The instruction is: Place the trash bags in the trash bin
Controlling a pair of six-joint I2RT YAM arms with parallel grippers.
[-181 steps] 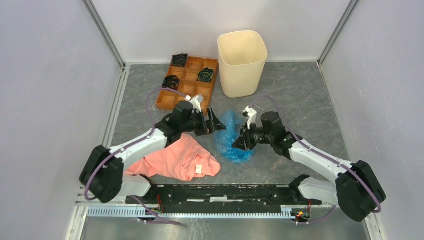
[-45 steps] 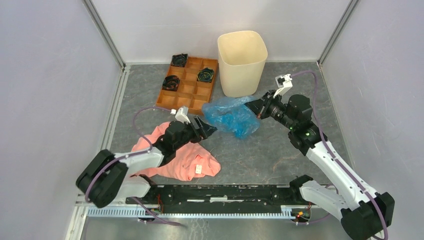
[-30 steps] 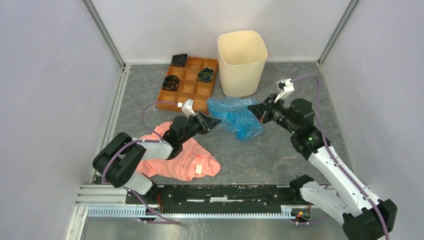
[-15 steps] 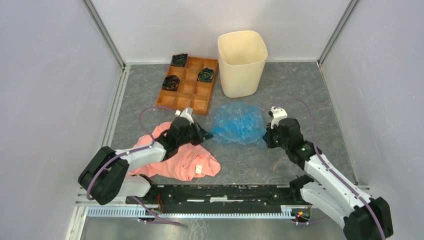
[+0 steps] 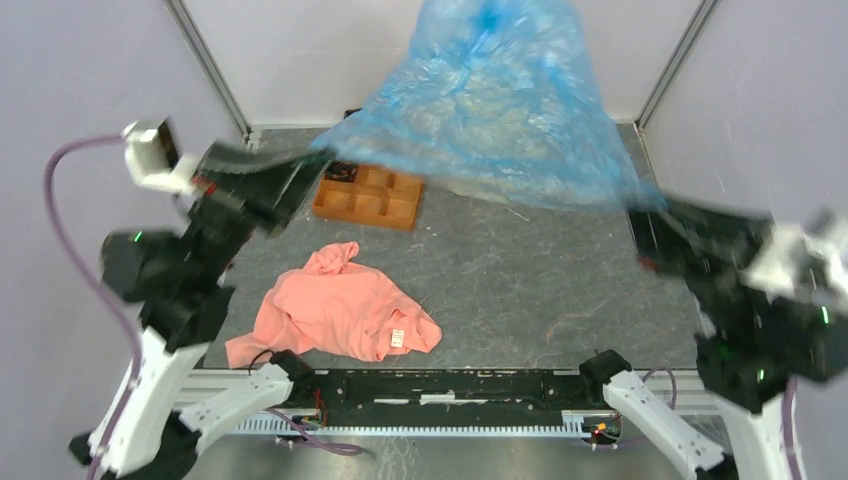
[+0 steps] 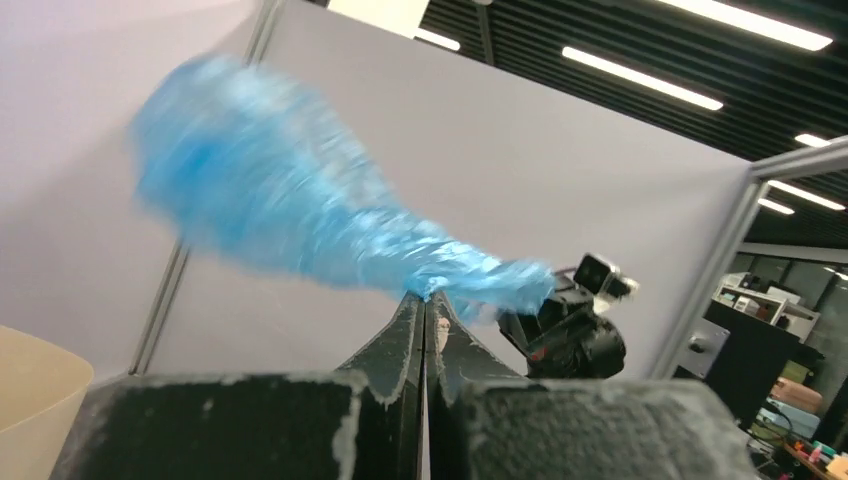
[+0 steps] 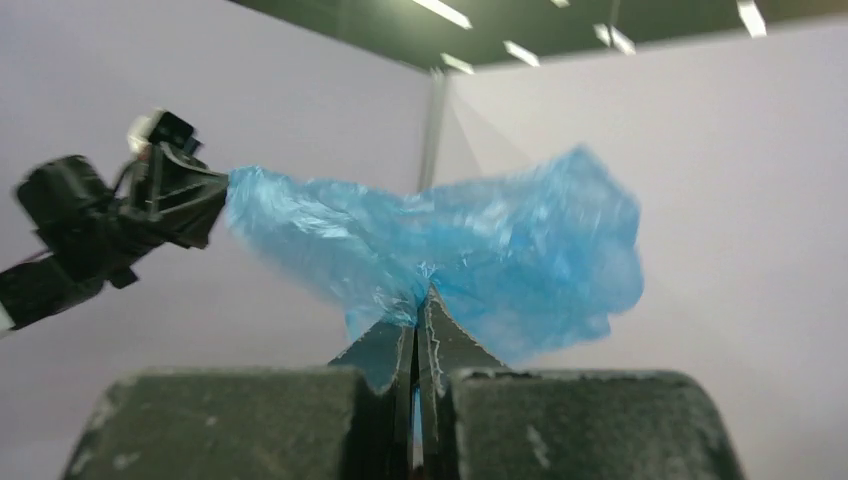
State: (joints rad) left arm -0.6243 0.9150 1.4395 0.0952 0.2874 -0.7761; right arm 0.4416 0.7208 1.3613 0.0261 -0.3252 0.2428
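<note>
The light-blue trash bag (image 5: 490, 100) hangs spread high above the table, stretched between both grippers and close to the top camera. My left gripper (image 5: 322, 160) is shut on the bag's left corner; in the left wrist view its tips (image 6: 425, 296) pinch the film (image 6: 260, 200). My right gripper (image 5: 640, 207) is shut on the right corner, its tips (image 7: 420, 296) pinching the bag (image 7: 480, 240). The trash bin is hidden behind the bag in the top view; a cream edge (image 6: 30, 400), probably the bin, shows at the lower left of the left wrist view.
A salmon-pink garment (image 5: 340, 315) lies on the grey table near the front. The orange-brown tray (image 5: 375, 195) sits behind it, partly covered by the bag. Grey walls close in both sides and the back.
Both arms have swung sharply up from the table, lifting the bag, which lay on the table half a second ago, and pulling it wide between them. The garment has not moved.
</note>
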